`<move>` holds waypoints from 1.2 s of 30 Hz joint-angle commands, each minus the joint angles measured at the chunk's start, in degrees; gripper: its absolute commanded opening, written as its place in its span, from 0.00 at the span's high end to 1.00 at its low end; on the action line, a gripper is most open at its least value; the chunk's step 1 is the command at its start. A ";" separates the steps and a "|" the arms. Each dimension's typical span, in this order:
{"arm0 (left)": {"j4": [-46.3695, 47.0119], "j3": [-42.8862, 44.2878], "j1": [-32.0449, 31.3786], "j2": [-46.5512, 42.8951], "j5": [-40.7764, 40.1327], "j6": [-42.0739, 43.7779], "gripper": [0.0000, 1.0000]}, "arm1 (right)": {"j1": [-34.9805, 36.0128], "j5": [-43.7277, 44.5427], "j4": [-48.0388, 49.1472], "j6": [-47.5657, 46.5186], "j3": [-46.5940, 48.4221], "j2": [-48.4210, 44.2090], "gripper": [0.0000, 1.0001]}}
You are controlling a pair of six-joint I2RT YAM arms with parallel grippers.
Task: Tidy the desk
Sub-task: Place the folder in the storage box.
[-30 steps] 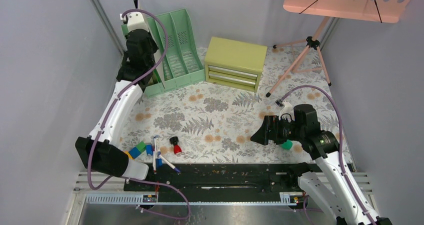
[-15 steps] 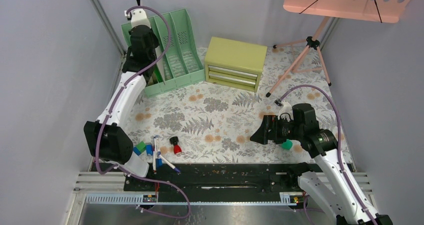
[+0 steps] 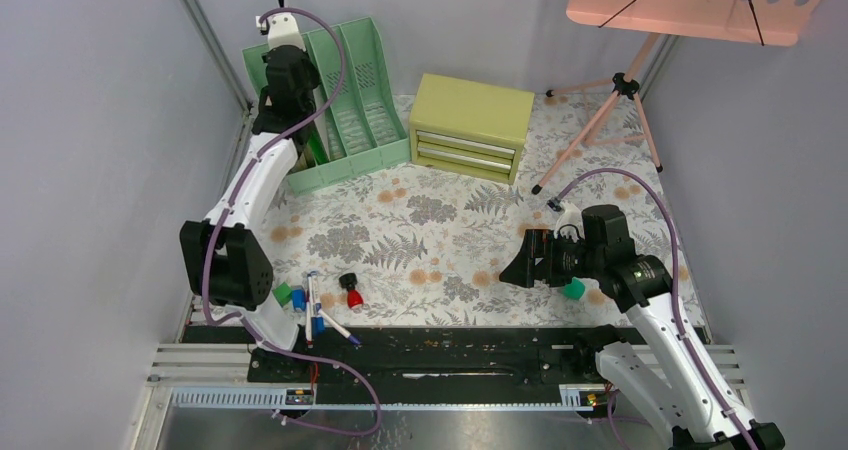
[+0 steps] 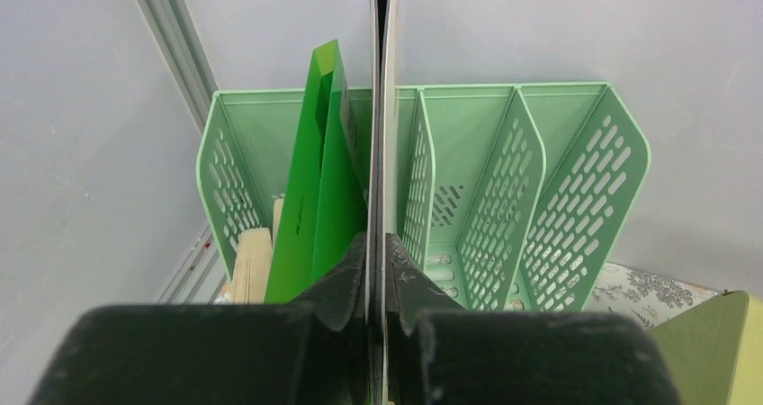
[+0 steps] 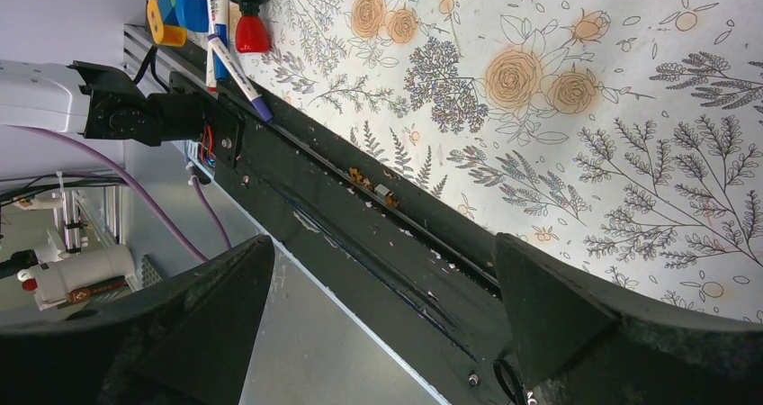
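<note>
The desk (image 3: 440, 230) is a fern-and-flower printed tabletop. My left gripper (image 3: 285, 58) is raised over the mint-green file rack (image 3: 355, 100) at the back left. In the left wrist view this gripper (image 4: 378, 243) is shut on a thin flat black-and-white sheet-like thing (image 4: 379, 108), held edge-on above the rack (image 4: 504, 180) near its left divider. A bright green folder (image 4: 315, 180) stands in a slot on the left. My right gripper (image 3: 520, 265) hovers low at the front right, open and empty (image 5: 382, 270).
A yellow-green drawer chest (image 3: 470, 125) stands at the back centre, with a pink tripod stand (image 3: 610, 110) to its right. Markers (image 3: 315, 305), a red-capped piece (image 3: 352, 292) and small blocks (image 3: 290, 295) lie front left. A green block (image 3: 574, 289) sits by the right arm.
My left arm has swung sideways and downward, carrying the thin flat thing lower over the rack. The right arm has hardly moved.
</note>
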 commanded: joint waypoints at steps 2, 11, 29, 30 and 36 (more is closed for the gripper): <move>9.83 4.54 0.98 0.56 1.63 1.20 1.00 | -0.23 -0.32 0.30 -0.15 -0.01 0.18 0.01; 13.81 -1.29 2.23 0.59 1.00 0.81 1.00 | -0.21 -0.09 0.32 -0.16 0.02 0.51 0.01; 21.92 -9.06 2.73 -2.49 0.85 1.10 1.00 | -0.18 0.03 0.30 -0.13 -0.13 0.10 0.01; 22.30 -8.96 2.78 -2.77 0.90 1.24 1.00 | -0.18 0.07 0.32 -0.11 -0.08 0.02 0.00; 23.92 -8.73 2.73 -3.58 1.06 2.30 1.00 | -0.23 0.14 0.31 0.00 -0.12 0.16 0.00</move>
